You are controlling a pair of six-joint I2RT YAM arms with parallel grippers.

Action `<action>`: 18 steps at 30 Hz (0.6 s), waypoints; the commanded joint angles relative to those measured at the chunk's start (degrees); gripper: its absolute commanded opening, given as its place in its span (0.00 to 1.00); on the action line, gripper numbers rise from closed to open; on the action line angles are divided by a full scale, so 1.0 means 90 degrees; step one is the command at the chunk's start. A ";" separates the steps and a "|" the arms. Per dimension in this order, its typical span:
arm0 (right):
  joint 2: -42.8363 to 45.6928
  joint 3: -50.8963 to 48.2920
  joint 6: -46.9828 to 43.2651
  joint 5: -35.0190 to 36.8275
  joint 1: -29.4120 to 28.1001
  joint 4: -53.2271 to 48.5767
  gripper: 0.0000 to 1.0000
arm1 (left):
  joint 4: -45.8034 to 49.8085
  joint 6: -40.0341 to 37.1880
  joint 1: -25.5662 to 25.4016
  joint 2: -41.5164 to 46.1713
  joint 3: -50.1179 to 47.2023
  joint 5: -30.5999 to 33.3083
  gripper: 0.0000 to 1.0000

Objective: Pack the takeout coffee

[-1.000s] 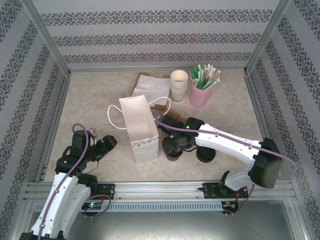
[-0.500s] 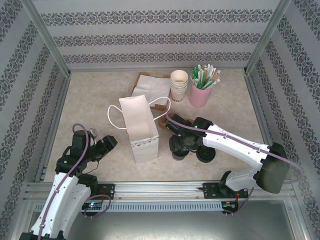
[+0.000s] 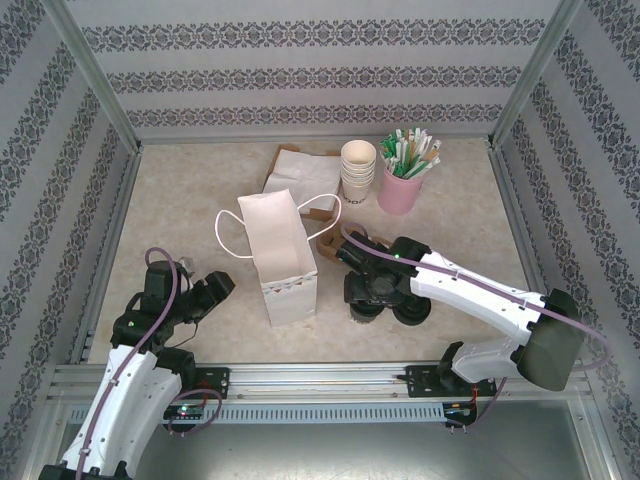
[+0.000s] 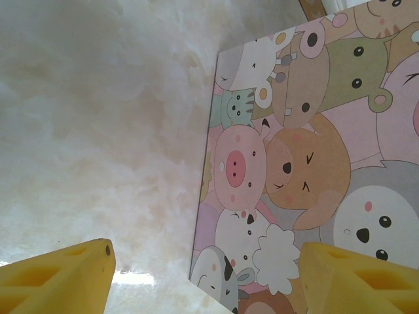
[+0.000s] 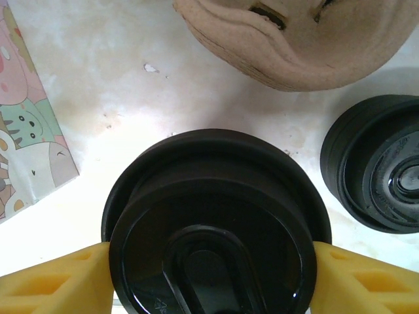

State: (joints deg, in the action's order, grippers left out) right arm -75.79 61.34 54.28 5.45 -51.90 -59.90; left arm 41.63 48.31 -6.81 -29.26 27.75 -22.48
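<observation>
The takeout coffee (image 5: 209, 229) fills the lower part of the right wrist view, seen from above with its black dome lid. My right gripper (image 5: 209, 275) is shut on it, a yellow finger (image 5: 59, 278) pressed against each side of the lid. From the top camera the cup (image 3: 365, 307) sits under the right gripper (image 3: 368, 290), just right of the upright white paper bag (image 3: 280, 255). The bag's cartoon-animal side (image 4: 308, 163) faces my left gripper (image 4: 203, 275), which is open and holds nothing. That left gripper (image 3: 215, 285) hangs left of the bag.
A squat black lid pile (image 3: 412, 310) lies just right of the cup (image 5: 380, 173). A brown cardboard piece (image 5: 294, 39) lies behind it. At the back stand stacked cream cups (image 3: 358, 170), a pink cup of straws (image 3: 402, 185) and napkins (image 3: 300, 170).
My right gripper has shifted right, away from the bag, with the cup between its fingers. The left arm has not moved.
</observation>
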 commanded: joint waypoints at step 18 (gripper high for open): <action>0.0447 0.0478 -0.0895 0.0289 -0.0034 -0.0291 0.89 | 0.0042 0.0014 -0.0083 -0.0001 0.0054 -0.0011 0.75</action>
State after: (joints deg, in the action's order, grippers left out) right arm -73.56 63.79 50.94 6.02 -51.90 -61.52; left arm 41.63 48.29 -6.81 -29.26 27.75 -22.46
